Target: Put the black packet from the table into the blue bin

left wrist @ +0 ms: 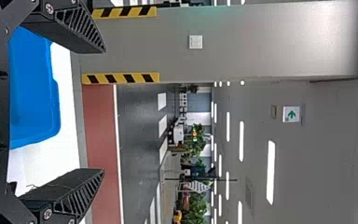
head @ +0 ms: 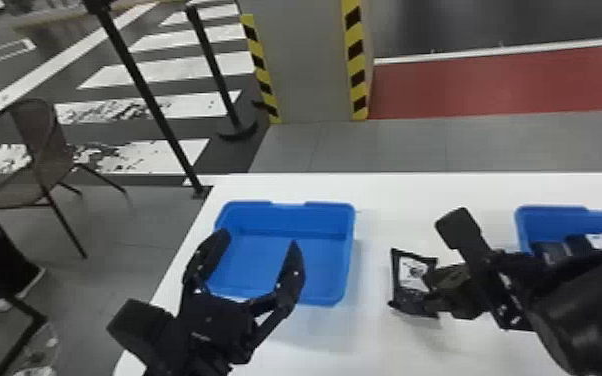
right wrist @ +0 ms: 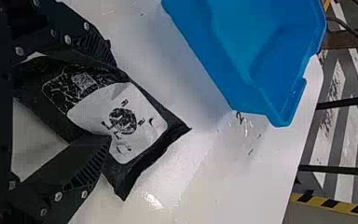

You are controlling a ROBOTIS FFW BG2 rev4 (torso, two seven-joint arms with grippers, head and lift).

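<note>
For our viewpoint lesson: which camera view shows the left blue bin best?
The head view: nearly the whole bin shows, partly behind the left gripper. The left wrist view gives a partly hidden section, the right wrist view a cropped one.

Right gripper (head: 431,295)'s got black packet (head: 411,272) between left blue bin (head: 285,220) and right blue bin (head: 552,220) on white bench (head: 435,200). Left gripper (head: 259,241) wide open near left blue bin. Chair (head: 37,130) off left.
</note>
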